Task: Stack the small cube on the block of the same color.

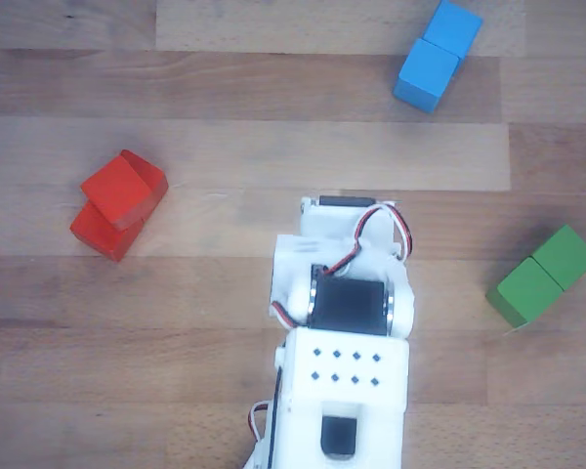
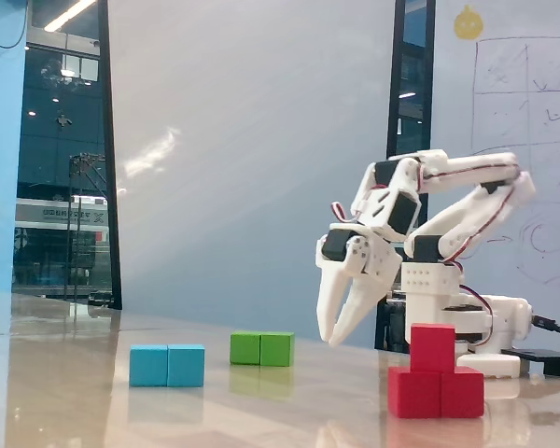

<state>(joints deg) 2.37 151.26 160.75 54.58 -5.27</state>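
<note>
The small red-orange cube (image 2: 433, 347) sits on top of the red-orange oblong block (image 2: 436, 393), roughly centred over its seam. In the other view the cube (image 1: 124, 186) lies on the block (image 1: 100, 233) at the left, turned a little against it. My gripper (image 2: 333, 340) hangs to the left of the stack in the fixed view, just above the table. It is empty, touches nothing, and its fingers are shut. In the other view the fingers are hidden under the white arm (image 1: 342, 303).
A blue oblong block (image 1: 437, 55) lies at the top right and a green one (image 1: 542, 276) at the right of the other view. In the fixed view the blue (image 2: 167, 365) and green (image 2: 261, 348) blocks lie left of the gripper. The arm's base (image 2: 467, 317) stands behind the stack.
</note>
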